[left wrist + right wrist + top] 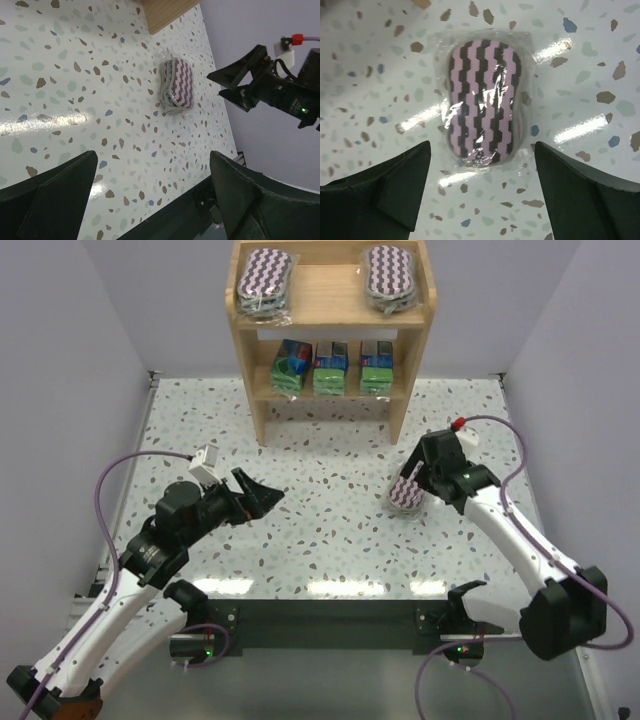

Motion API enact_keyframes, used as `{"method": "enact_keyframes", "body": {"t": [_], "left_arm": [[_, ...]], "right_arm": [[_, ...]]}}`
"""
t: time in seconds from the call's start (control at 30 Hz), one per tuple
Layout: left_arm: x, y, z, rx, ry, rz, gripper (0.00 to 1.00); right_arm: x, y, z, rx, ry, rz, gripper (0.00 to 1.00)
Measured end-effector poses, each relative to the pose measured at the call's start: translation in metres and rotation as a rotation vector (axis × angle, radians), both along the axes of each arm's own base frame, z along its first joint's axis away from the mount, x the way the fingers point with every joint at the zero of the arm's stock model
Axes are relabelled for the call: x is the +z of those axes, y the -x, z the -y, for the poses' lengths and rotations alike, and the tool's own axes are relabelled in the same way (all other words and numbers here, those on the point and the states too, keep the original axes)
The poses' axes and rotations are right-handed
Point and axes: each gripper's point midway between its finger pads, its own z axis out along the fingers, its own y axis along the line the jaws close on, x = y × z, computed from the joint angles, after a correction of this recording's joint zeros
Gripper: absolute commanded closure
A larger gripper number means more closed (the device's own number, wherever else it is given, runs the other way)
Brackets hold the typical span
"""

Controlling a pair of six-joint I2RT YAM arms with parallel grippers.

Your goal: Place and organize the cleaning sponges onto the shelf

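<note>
- A light wooden shelf (325,290) with two tiers, solid sides and a raised back stands at the far edge of the table.
- Two oval pads in clear wrap, striped in purple-and-white zigzag, lie on the top tier: the left pad (264,280) and the right pad (388,278), well apart.
- Three small green-and-blue packs stand side by side on the lower tier: left pack (291,365), middle pack (330,367), right pack (376,366).
- A third oval pad (482,100) lies flat on the speckled table (its wrapper glossy and crinkled), in front of the shelf's right side and apart from it.
</note>
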Motion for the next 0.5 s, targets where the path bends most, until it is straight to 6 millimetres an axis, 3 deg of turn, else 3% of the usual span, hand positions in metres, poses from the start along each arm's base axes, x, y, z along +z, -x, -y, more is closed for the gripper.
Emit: {"method": "enact_keyframes", "body": {"t": [0.2,0.5], "left_arm": [[0.005,0.006,-0.004,0.002,0.015,0.025,0.00],[0.008,0.008,-0.007,0.010,0.022,0.043,0.00]], "right_arm": [[-0.048,-0.018,0.011,-0.002,0.133,-0.146,0.11],[-0.079,-0.036,0.022,-0.028,0.118,-0.157,0.15]]}}
